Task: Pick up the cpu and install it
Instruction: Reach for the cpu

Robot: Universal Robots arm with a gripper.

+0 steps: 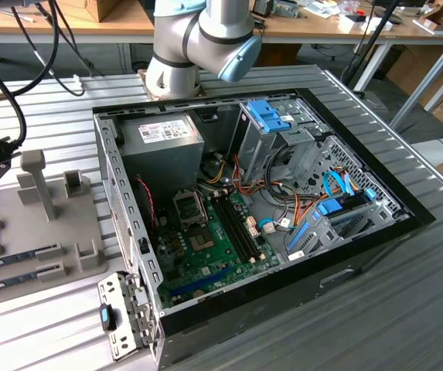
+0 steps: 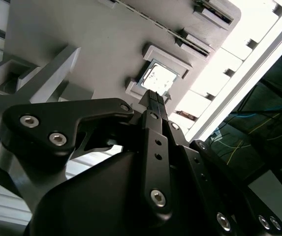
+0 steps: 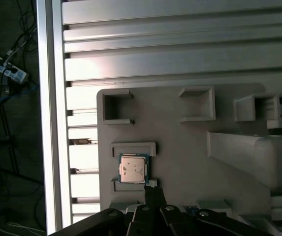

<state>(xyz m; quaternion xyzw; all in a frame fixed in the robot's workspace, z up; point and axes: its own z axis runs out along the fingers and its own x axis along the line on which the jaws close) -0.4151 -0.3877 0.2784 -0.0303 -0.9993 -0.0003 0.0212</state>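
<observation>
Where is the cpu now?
In both wrist views the cpu lies in a bracket on the grey tray, just ahead of the gripper; it is at the exterior view's left edge.

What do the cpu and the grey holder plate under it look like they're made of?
The cpu: shiny silver-grey metal top that catches glare, with a thin darker board edge around it. The holder plate: matte, uniform grey with moulded pockets, probably plastic, possibly printed.

I saw open air above the cpu (image 3: 133, 168). Low cradle walls (image 3: 133, 146) hemmed two opposite edges, and a tall grey post (image 3: 249, 150) rose nearby on the fixture plate (image 3: 180, 142).
</observation>
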